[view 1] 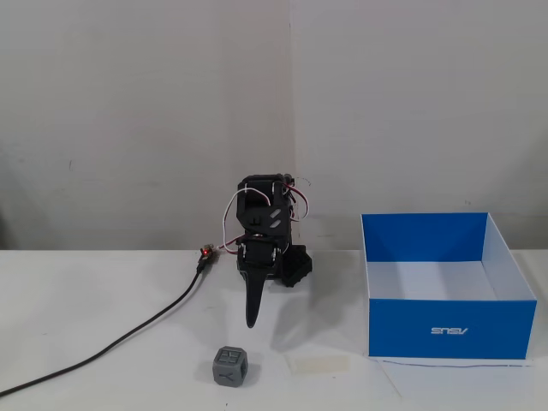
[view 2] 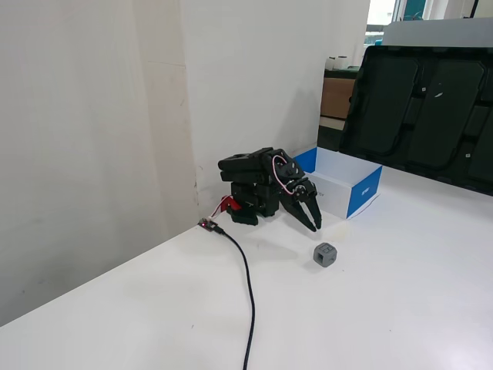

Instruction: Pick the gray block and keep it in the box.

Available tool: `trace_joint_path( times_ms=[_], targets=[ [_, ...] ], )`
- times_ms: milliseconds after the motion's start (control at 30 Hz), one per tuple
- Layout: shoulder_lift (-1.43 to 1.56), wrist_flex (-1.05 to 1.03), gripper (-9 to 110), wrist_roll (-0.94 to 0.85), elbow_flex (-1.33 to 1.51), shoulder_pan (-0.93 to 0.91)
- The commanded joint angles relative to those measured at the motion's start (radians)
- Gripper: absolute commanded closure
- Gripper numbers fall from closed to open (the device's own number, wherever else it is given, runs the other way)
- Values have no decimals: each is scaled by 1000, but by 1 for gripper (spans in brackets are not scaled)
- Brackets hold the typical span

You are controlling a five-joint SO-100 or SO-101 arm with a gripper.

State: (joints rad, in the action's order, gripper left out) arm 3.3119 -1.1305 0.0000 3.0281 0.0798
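Gripper: one, black, two-fingered (view 1: 253,317), folded low in front of the arm's base, tips pointing down at the table; in a fixed view (view 2: 314,223) the fingers stand slightly apart with nothing between them.
Arm: one, black (view 1: 265,223), hunched against the far wall in what reads as a rest pose, so the reach has not begun.
Gray block: one cube with recessed marks (view 1: 229,366), on the white table (view 1: 103,291) near the front edge, just in front of the gripper tips and apart from them; judged reachable by a short forward drop.
Box: one, blue outside, white inside (view 1: 445,330), open-topped, right of the arm in that view and well apart from the block; the open top suits a release from above.
Tape strip: one, pale and flat (view 1: 318,364), stuck to the table between block and box.
Cable: one, black (view 1: 128,334), running from a red-tipped connector beside the base off to the left.
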Motion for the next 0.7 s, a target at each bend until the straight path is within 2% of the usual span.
trace_joint_path(
  times_ms=[0, 667],
  targets=[
    [117, 0, 101, 6, 8, -2],
    [117, 0, 101, -8, 8, 18]
  ],
)
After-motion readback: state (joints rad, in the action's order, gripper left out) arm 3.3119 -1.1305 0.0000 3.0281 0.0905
